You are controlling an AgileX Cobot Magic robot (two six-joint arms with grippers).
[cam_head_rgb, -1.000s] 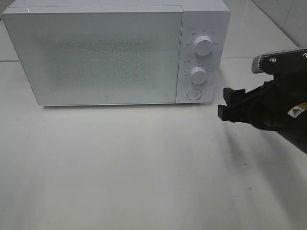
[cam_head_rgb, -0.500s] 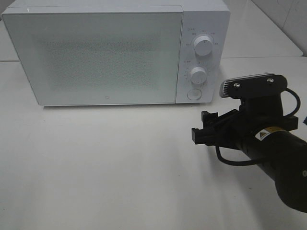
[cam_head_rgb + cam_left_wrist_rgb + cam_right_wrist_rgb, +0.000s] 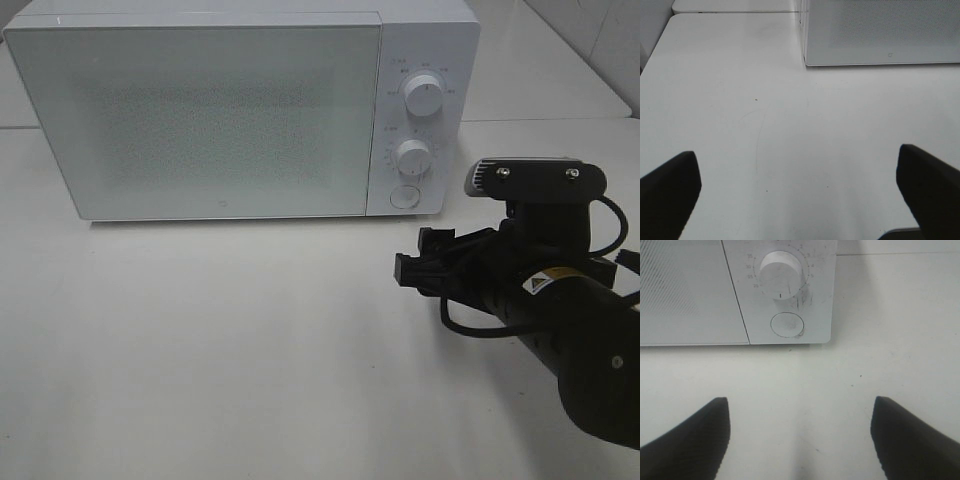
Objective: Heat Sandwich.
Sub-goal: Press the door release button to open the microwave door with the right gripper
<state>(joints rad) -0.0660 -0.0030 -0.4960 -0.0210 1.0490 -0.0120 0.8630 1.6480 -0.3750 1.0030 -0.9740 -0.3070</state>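
So, it's a boxy white microwave (image 3: 200, 120) with softly rounded corners on a smooth matte white table (image 3: 200, 350). Its door (image 3: 150, 60) is shut and covered in a fine speckled dot pattern you can't see through. The panel has two round white knobs, upper (image 3: 425, 97) and lower (image 3: 411, 158), plus a flat round button (image 3: 404, 196); some of the tiny numbers around the lower dial can be read. The sandwich doesn't show in any view, so I can't tell where it is or how it looks. The right gripper (image 3: 418, 256) is black and blocky, out in front of the control panel, jaws spread with nothing between them. The left gripper (image 3: 800, 195) only shows as two dark fingers cut off by the frame edges, wide apart over bare table near the microwave's left front corner.
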